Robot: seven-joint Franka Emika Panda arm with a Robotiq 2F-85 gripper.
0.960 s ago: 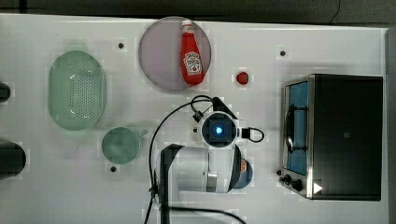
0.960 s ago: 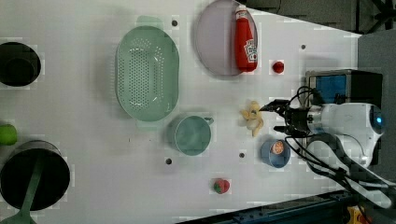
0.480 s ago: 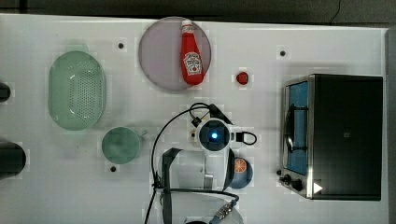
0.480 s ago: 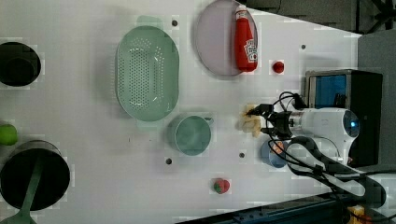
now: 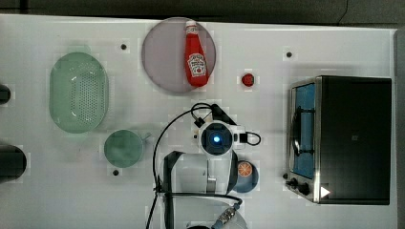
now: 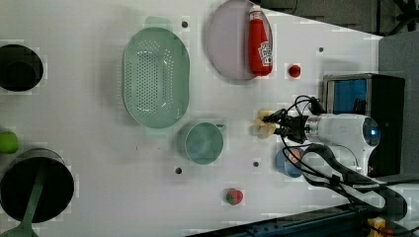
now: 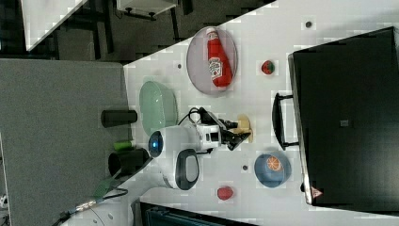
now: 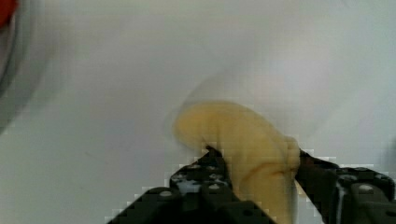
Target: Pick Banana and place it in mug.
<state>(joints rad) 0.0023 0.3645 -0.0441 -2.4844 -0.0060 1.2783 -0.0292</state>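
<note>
We have the banana (image 8: 243, 140) between the fingers of the gripper (image 8: 259, 179) in the wrist view, both black fingertips (image 8: 208, 170) pressed against its sides, so we read the tool as clamped on the fruit. It lies on the white table (image 6: 99, 187), right of the mug (image 6: 201, 143) in the left view and apart from it.

To do this step well, we judge the grasp should be firm across the banana's middle before any lift, then raised straight up so the curved ends clear the table. The mug is narrow, so we would bring the fruit over its mouth and lower it end-first.

Counting outward: one banana, one pale-green mug, one green colander (image 6: 155, 79), one plate (image 5: 165, 57) with one ketchup bottle (image 5: 196, 62) lying on it, one blue bowl (image 7: 273, 170) holding an orange slice (image 7: 273, 163), one toaster oven (image 5: 341, 138), two small red fruits (image 6: 234, 196) (image 6: 294, 70), and two dark pots (image 6: 20, 66) (image 6: 34, 185) at the left view's left.
</note>
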